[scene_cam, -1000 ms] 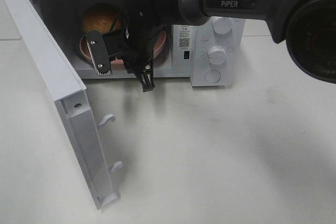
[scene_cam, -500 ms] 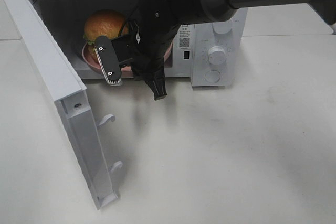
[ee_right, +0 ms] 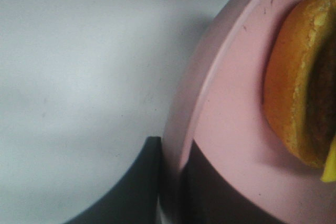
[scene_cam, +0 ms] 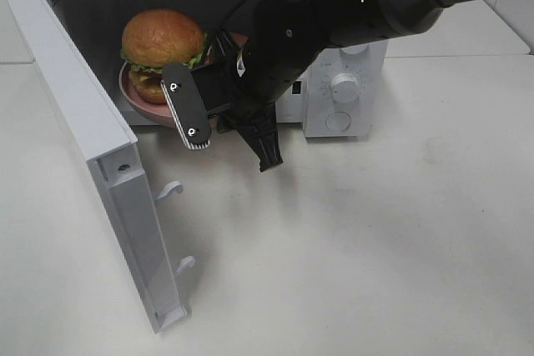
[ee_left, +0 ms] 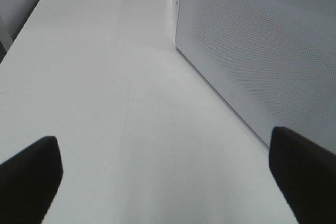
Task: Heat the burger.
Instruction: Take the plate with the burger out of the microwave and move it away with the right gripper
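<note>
Burger sits on the pink plate, at the mouth of the microwave, plate edge about level with the cavity sill. Right tool is pinched narrow on the plate rim, one finger over the lip and one under it. Gripping the rim rather than the food lets the burger ride undisturbed and upright; the plate serves as the carrier. In the high view the right arm reaches across from the right, wrist turned so the tool meets the near edge of the plate.

Microwave door swung fully out to the left, hooks showing, which leaves the opening unobstructed.

Left tool stands wide and empty above the bench, beside the door's perforated panel. Judged to be parked clear, possibly ready for the door.
</note>
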You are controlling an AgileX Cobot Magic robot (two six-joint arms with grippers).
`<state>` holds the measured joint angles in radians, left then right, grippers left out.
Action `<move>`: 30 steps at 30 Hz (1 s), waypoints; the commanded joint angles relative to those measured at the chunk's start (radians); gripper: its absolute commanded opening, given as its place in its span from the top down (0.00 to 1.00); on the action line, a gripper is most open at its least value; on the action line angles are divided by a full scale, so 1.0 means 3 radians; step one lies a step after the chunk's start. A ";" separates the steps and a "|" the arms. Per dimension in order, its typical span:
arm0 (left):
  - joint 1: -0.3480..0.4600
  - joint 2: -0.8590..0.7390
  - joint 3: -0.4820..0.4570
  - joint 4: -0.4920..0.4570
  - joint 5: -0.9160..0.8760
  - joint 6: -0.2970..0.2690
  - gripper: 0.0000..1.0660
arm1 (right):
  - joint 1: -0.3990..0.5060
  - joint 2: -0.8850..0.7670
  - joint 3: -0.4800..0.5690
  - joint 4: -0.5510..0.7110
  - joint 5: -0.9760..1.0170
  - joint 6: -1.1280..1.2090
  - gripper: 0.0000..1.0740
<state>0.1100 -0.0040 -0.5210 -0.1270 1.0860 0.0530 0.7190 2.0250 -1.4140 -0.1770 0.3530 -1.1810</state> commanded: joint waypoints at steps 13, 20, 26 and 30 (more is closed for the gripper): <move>0.0010 -0.0060 0.0013 0.0003 -0.0047 -0.0017 0.06 | -0.0020 -0.0750 0.0897 -0.0043 -0.0457 -0.0167 1.00; 0.0010 -0.0060 0.0013 0.0003 -0.0047 -0.0017 0.06 | -0.0020 -0.1010 0.1223 -0.0040 -0.0580 -0.0170 1.00; 0.0010 -0.0060 0.0013 0.0003 -0.0047 -0.0017 0.06 | -0.0020 -0.1287 0.1560 0.0080 -0.0677 -0.0190 1.00; 0.0010 -0.0060 0.0013 0.0003 -0.0047 -0.0017 0.06 | -0.0020 -0.1463 0.1770 0.0107 -0.0707 -0.0187 1.00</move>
<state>0.1100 -0.0040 -0.5210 -0.1270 1.0860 0.0530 0.7180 1.6110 -0.8780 -0.1460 0.2080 -1.2480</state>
